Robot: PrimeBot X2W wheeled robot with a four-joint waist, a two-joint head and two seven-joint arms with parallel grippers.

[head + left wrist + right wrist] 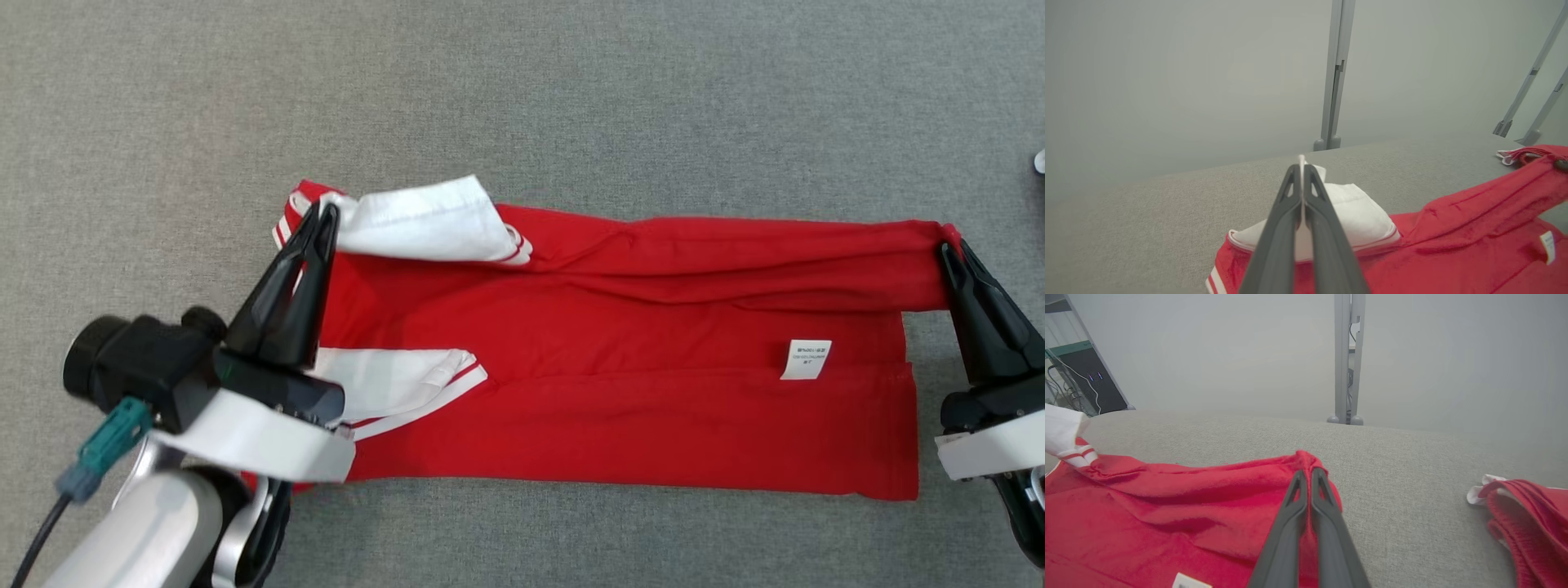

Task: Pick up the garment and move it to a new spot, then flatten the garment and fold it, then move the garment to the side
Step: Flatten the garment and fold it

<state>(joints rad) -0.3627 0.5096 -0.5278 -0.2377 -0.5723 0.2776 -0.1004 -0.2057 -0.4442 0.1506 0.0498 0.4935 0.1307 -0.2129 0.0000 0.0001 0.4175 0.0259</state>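
The garment [620,392] is a red shirt with white, red-striped sleeves, spread across the grey surface with its far long edge lifted and pulled taut between my two grippers. My left gripper [320,214] is shut on the garment's far left corner, by the upper white sleeve [424,220]. In the left wrist view that gripper [1302,171] pinches a thin white edge of cloth above the sleeve [1355,216]. My right gripper [951,249] is shut on the far right corner; in the right wrist view it [1308,475] bites a raised red fold of the garment [1167,506].
A white care label [806,359] lies on the red cloth near the right end. A second red and white cloth [1523,514] lies bunched on the surface to the right. Grey frame posts [1346,359] stand beyond the surface's far edge, and a dark equipment rack [1090,381] at far left.
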